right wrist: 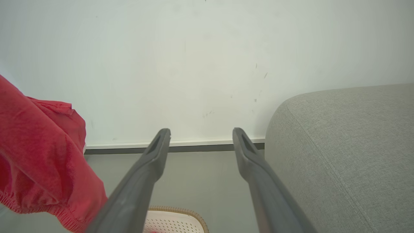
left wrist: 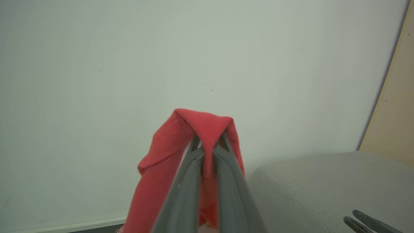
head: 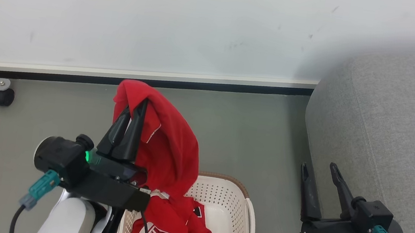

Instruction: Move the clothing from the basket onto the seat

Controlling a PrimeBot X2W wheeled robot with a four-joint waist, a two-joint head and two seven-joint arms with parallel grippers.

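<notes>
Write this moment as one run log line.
left gripper: shut on clothing, held up, lower part in basket | right gripper: open, empty, beside seat | clothing not yet on seat

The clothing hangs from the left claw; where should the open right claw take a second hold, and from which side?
Probably the loose fold of the clothing above the basket, from the robot's right: it drapes free below the pinch of the left claw, facing the right claw.

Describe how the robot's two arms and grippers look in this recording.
Both the left gripper and right gripper have two long, tapering dark fingers on black housings. Each carries a teal connector with a black cable; forearms are pale. A green light glows on the left one.
</notes>
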